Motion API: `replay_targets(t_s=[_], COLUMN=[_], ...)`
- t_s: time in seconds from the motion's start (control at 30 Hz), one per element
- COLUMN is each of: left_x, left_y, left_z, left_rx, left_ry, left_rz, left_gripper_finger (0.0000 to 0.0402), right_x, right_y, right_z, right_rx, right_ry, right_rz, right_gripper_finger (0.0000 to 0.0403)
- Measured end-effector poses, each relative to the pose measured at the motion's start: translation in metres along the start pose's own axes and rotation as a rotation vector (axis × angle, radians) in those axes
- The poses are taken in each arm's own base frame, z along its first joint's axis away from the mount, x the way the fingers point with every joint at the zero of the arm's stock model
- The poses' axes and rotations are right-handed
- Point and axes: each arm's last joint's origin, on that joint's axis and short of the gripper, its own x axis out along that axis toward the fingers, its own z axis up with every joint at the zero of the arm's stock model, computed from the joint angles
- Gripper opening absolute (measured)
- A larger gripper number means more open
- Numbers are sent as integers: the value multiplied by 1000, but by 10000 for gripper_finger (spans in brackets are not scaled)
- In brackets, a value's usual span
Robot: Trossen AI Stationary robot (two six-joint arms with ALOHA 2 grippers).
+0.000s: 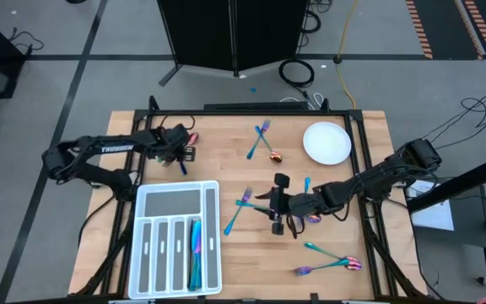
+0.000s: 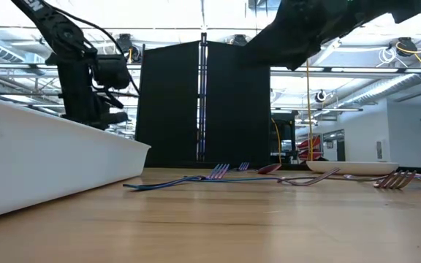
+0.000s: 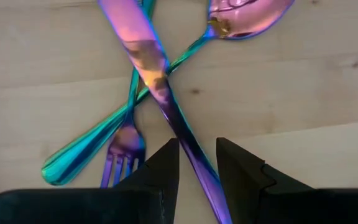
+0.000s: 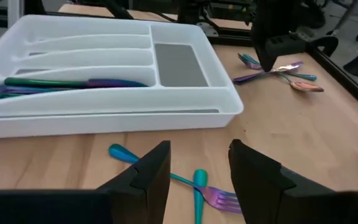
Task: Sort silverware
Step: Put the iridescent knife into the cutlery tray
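Wooden table: tray, plate, silverware

The picture's bottom edge cuts off the knife's lower end; the spoon's bowl is cut off by the picture's edge.

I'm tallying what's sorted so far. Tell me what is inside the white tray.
The white tray holds a few rainbow-metal pieces lying lengthwise in one long slot; their ends overlap, so their types are unclear. The other slots visible look bare. The tray's near wall hides part of the nearest slot.
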Motion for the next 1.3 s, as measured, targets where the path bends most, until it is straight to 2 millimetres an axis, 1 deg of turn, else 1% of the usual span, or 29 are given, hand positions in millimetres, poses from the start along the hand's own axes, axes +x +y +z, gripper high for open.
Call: replay_targets(t_s=[0.37,0.53,0.77,0.87,1.1,1.3], left_x=[13,20,23,23,23,24], left_y=[-1,2,2,2,2,0], left_z=[0,3,6,6,6,8], left_rx=[-23,-40,-54,-52,-53,-54], left_ry=[27,47,55,54,49,28], left_rz=[47,78,71,69,64,42], left_gripper_finger=[107,107,106,97,58,50], right_x=[1,1,1,1,1,1], right_y=[-2,-2,-2,-2,-2,-2], right_z=[-4,-3,-3,-3,-3,-3], right_rx=[-26,-24,-22,-21,-21,-21], right_ry=[35,35,34,33,33,33], right_rz=[-14,-14,-15,-15,-14,-14], right_gripper_finger=[148,148,148,148,148,148])
